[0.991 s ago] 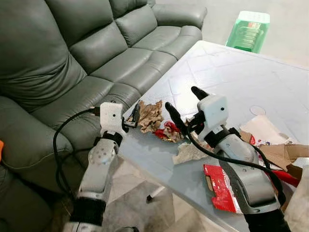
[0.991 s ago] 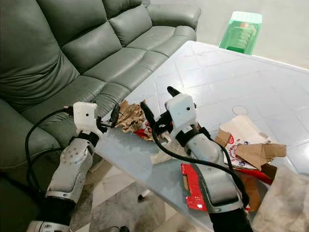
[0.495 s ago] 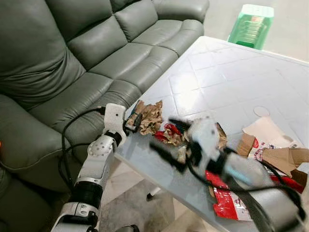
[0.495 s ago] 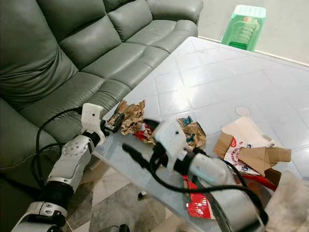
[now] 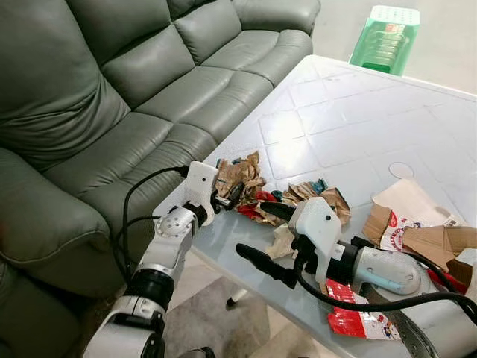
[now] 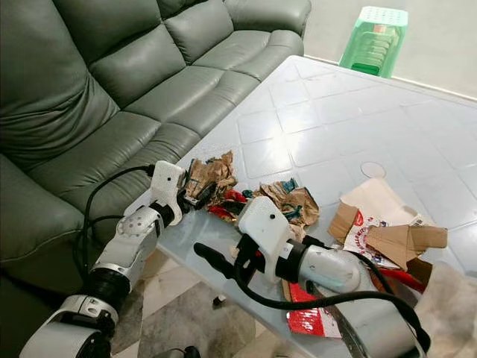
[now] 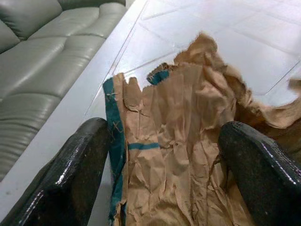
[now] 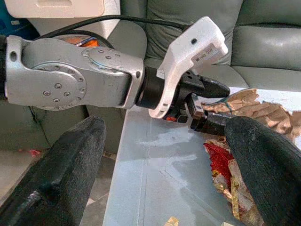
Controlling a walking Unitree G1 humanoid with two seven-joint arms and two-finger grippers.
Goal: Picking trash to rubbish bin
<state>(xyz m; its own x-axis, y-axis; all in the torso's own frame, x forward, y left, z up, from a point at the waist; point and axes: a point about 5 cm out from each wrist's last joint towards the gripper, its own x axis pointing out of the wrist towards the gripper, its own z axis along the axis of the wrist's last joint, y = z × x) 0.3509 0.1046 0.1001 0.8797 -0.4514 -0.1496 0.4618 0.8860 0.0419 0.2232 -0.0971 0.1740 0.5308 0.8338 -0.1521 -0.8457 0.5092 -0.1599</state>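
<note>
— Two claws over the worktop [image 5: 417, 127]; what do the head views show?
— Left claw [image 5: 226, 195] at the near corner beside the sofa [image 5: 112, 89], fingers spread around crumpled brown paper [image 5: 237, 176]. Right claw [image 5: 268, 239] sits just nearside of the red wrapper [image 5: 257, 205], wide apart, gripping nothing.
— Left wrist view?
— Brown paper [image 7: 188, 155] lies between both black fingers [image 7: 70, 174], not yet pinched.
— Right wrist view?
— Fingers [image 8: 61, 174] gape; the left claw [image 8: 207, 106] lies ahead, touching the paper [image 8: 258, 110].

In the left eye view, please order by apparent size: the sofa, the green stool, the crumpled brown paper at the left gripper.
1. sofa
2. green stool
3. crumpled brown paper
The stool stands farther away, so its true size is unsure.
</note>
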